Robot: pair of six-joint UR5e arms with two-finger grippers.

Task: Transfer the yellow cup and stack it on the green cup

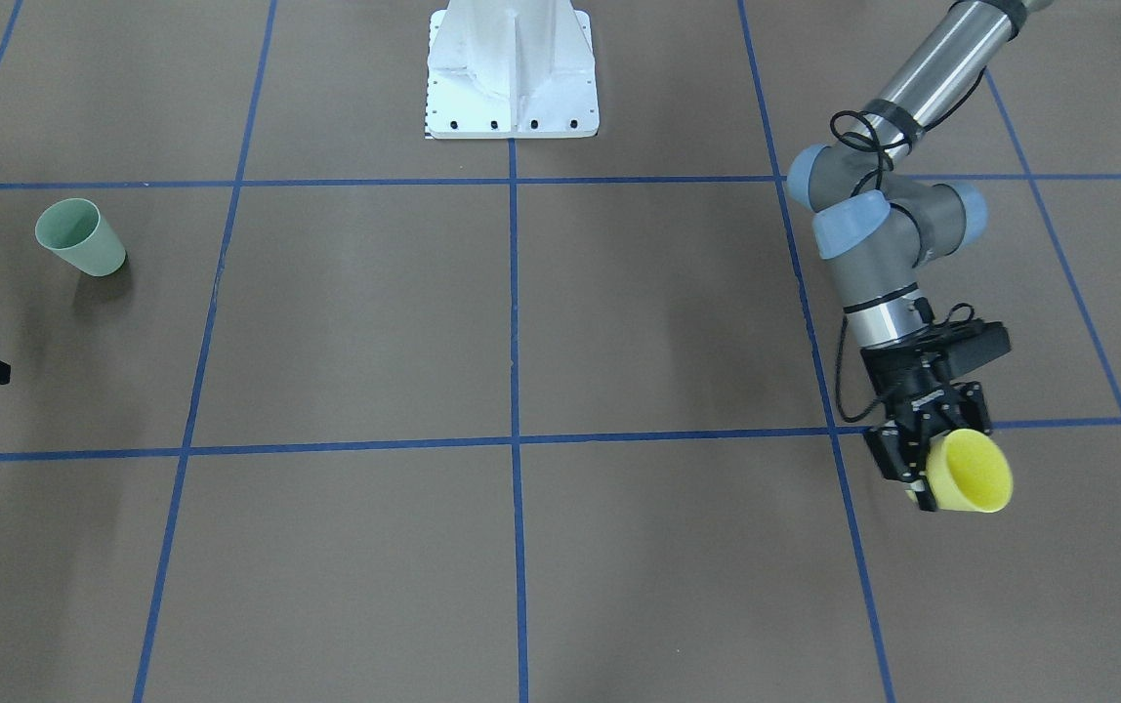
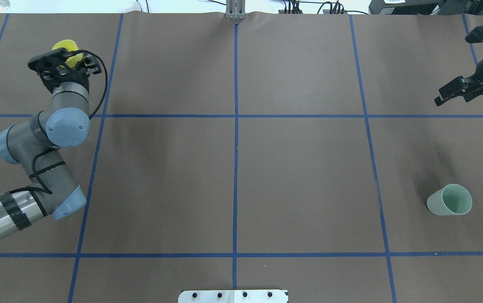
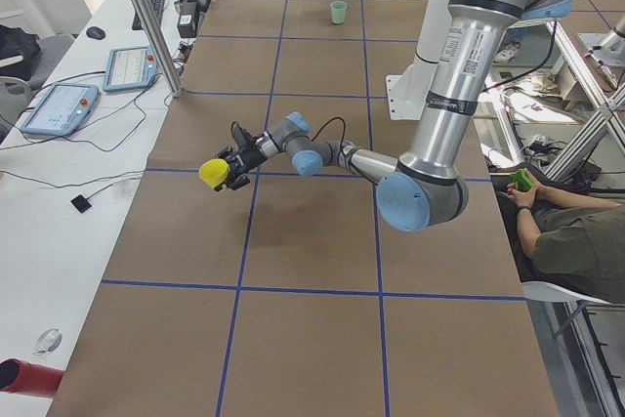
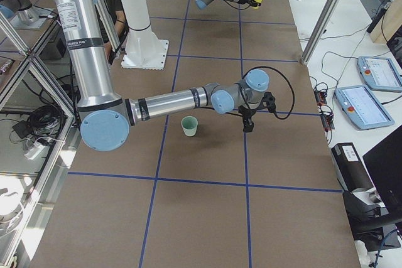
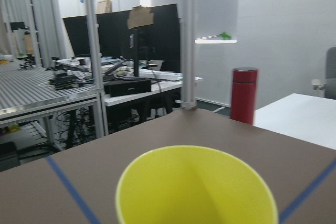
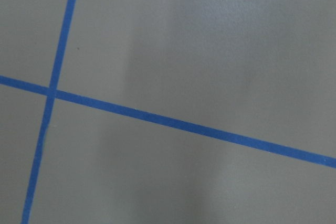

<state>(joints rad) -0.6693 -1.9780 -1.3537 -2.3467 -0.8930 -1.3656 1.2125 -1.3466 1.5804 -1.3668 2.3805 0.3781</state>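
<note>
One camera looks down from behind me, another faces me across the table (image 2: 266, 168); both share its blue grid (image 2: 235, 115). Others watch from each end; my left wrist camera peers into the yellow cup (image 5: 197, 192).

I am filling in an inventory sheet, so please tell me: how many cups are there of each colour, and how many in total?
yellow cup: 1
green cup: 1
Total: 2
</note>
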